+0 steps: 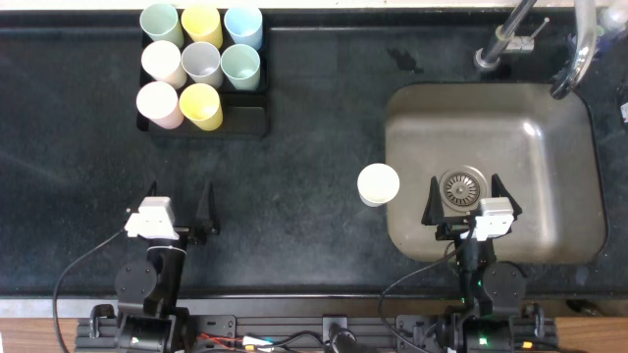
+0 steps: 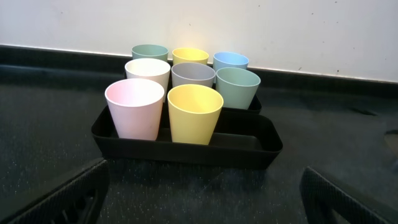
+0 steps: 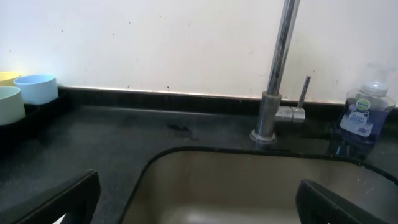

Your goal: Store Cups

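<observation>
White cup [image 1: 378, 184] sitting by sink [image 1: 530, 147]: likely light, rigid, slick; you're wanting a pinch across its wall. Left gripper [image 1: 180, 203], right gripper [image 1: 466, 199] both gaping, empty.

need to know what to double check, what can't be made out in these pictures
Top view: the white cup is seen from straight above, so mouth up or down is unclear.
Left wrist view: the back green cup is mostly hidden behind the cream cup.
Right wrist view: the faucet has its spout cut off by the frame edge, and so is most of the yellow cup.
</observation>
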### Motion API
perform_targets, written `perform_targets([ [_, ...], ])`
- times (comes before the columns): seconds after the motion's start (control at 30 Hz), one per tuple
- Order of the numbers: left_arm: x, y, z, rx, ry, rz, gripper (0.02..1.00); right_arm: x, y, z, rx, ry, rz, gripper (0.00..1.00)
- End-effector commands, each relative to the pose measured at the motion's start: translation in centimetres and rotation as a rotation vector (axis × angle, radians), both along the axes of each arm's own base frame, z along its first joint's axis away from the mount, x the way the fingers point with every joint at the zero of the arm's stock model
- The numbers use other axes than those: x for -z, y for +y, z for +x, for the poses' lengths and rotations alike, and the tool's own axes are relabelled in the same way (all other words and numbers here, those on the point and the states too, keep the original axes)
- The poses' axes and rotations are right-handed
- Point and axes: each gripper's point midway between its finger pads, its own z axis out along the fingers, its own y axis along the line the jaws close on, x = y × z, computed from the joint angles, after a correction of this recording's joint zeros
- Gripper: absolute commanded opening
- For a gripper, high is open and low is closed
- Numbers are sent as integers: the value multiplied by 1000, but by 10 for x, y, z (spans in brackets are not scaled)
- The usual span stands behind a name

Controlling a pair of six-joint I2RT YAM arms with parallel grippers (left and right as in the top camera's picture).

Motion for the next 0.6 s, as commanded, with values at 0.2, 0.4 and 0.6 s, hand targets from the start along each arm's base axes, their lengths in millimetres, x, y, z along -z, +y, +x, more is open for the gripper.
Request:
perform_targets([
  [0.2,-2,4,0,-19,-10,19,1000,3,-1,0,6,-3,-4,996],
  [0.4,-2,4,0,-19,-10,19,1000,2,-1,0,6,-4,-3,996],
  [0.6,-2,4,0,-19,-10,19,1000,4,-1,1,3,3,-1,998],
])
